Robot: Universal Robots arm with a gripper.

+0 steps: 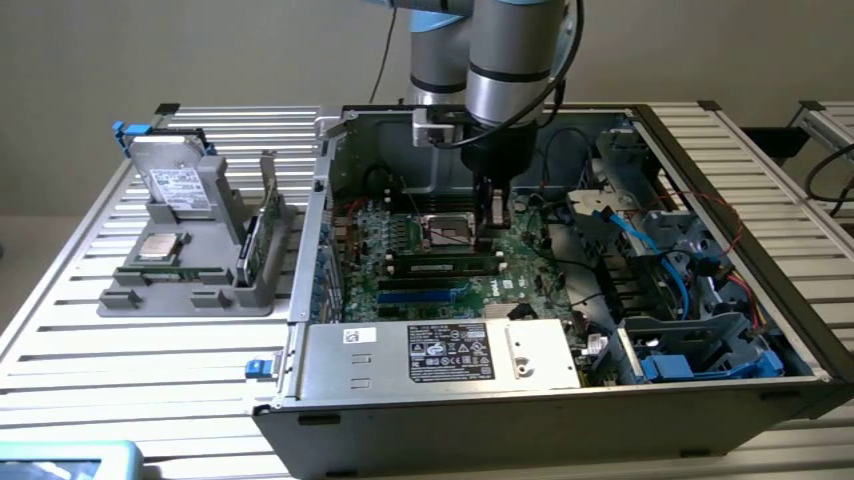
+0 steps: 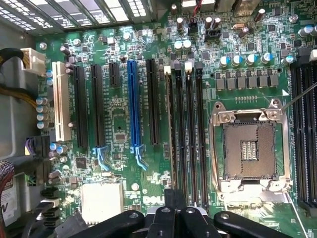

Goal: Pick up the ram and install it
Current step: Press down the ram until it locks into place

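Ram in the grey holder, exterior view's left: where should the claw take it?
Probably by its upper long edge, from straight above, closing across the two flat faces: the ram stands on edge in the grey holder, its lower edge sunk in a slot.

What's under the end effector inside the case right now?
Long black memory slots, beside the empty processor socket. The shut end effector covers one end of the slots, so what lies there cannot be seen.
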